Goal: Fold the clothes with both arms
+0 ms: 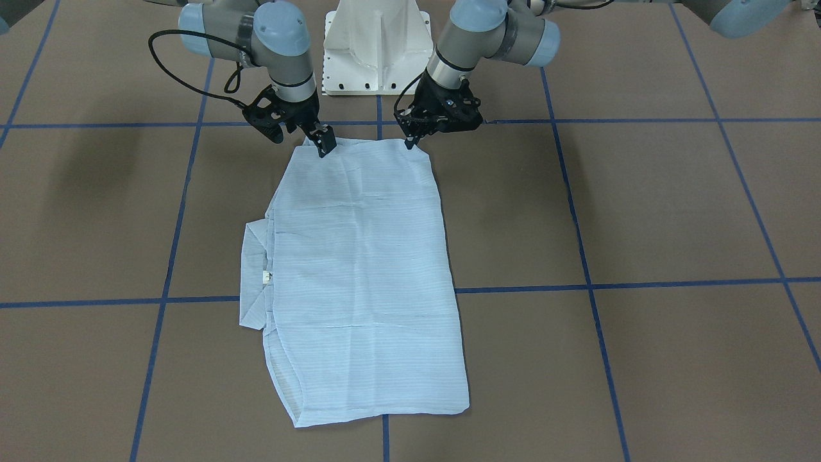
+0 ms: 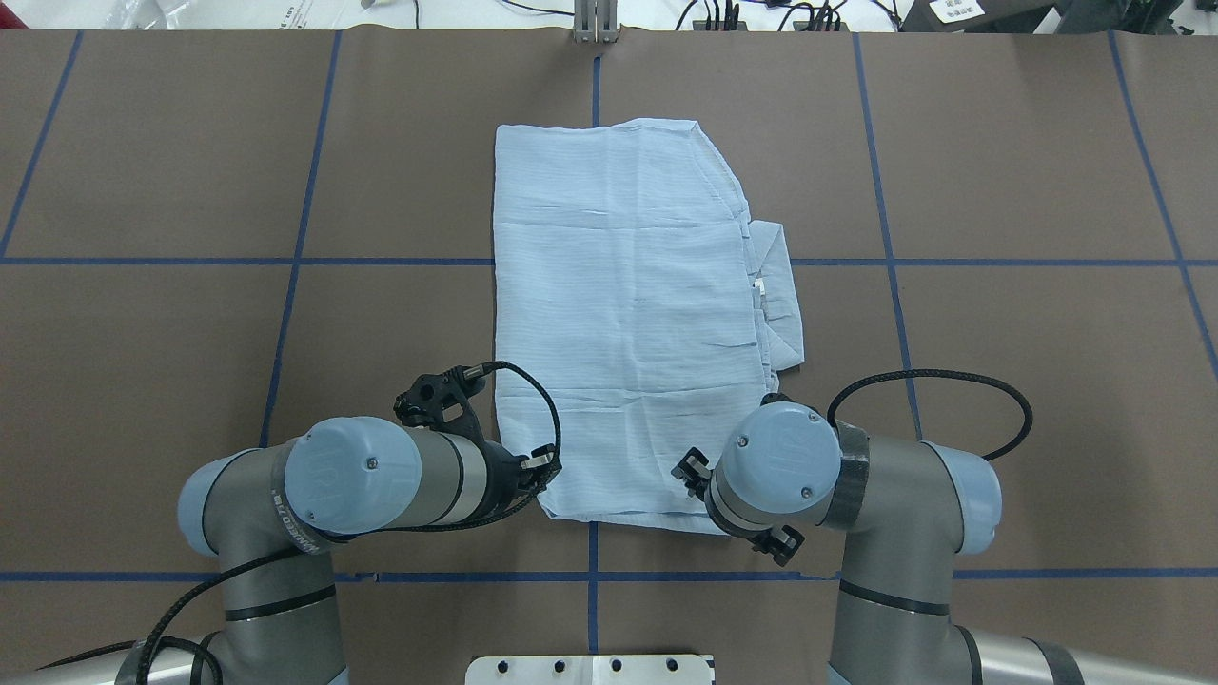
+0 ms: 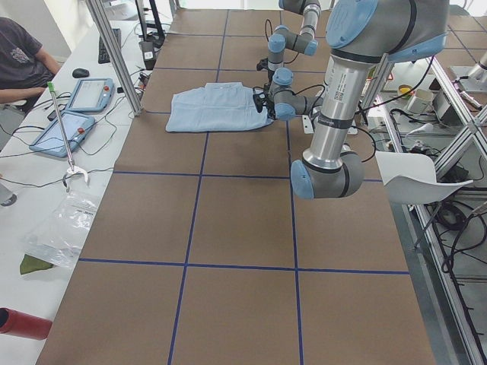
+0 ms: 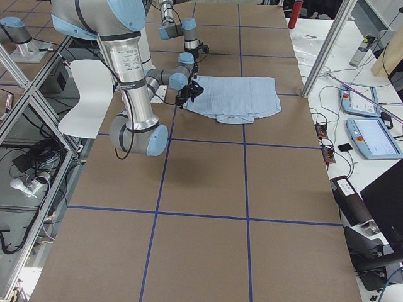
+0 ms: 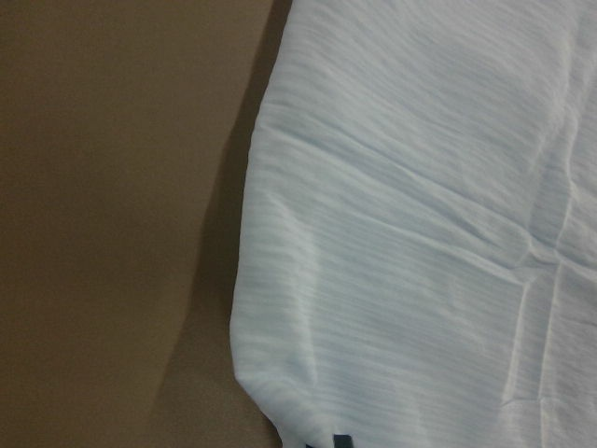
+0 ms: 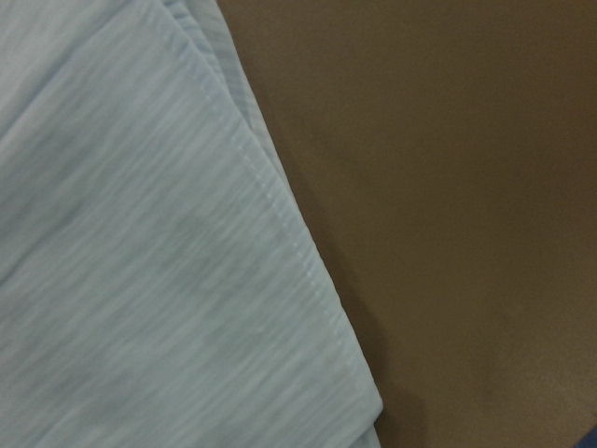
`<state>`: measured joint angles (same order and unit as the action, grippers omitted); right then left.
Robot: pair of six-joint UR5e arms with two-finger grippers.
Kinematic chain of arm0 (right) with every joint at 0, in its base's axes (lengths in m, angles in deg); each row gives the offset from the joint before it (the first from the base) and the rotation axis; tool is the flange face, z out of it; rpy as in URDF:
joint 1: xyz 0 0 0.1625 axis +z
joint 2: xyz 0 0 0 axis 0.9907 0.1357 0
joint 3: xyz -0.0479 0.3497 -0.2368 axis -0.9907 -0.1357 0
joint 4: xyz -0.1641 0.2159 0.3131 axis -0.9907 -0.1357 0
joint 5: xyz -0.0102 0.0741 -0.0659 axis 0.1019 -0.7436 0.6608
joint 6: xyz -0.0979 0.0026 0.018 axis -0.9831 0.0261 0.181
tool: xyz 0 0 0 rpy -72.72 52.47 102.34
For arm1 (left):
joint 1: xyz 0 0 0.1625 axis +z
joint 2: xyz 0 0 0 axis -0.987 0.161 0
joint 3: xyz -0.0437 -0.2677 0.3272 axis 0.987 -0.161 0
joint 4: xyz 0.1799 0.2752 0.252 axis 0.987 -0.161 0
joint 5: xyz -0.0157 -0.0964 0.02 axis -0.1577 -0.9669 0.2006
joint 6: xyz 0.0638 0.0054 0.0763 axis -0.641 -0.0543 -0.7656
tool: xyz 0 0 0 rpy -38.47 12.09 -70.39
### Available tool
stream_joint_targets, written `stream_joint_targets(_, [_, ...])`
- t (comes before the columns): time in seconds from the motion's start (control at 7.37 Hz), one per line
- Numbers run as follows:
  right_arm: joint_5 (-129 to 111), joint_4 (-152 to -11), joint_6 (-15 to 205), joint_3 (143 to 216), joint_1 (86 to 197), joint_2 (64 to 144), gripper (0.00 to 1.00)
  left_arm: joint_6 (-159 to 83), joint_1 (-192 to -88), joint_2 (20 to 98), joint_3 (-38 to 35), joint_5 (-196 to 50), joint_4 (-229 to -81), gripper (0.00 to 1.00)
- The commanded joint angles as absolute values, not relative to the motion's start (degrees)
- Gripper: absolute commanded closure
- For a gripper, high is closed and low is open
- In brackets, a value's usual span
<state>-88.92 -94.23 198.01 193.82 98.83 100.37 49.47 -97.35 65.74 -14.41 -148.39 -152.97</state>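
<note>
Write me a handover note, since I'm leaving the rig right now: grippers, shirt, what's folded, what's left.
Left gripper: tips down at the near corner of the shirt on its side; it is clamped shut.
Right gripper: same at the other near corner, but its grip cannot be told.
Shirt: flat on the table, a long rectangle, no sleeves showing, collar poking out on the robot's right.
Done: sides appear folded in.
Left: probably bring the near edge over to the far edge, both arms together.
</note>
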Motion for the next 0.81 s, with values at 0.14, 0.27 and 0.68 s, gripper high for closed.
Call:
stream_joint_targets(0.14, [-88.88, -94.07, 197.39, 193.27, 98.72, 100.30, 0.00, 49.47, -97.26, 65.76, -14.30, -148.43, -152.97, 1.00])
stream_joint_targets(0.27, [-88.71, -93.99, 197.21, 193.09, 98.64, 100.21, 0.00, 49.47, -97.26, 65.76, -14.30, -148.34, -152.97, 1.00])
stream_joint_targets(0.68, [-88.44, -93.55, 197.12, 193.09, 98.63, 100.04, 0.00, 49.47, -97.26, 65.76, -14.03, -148.34, -152.97, 1.00])
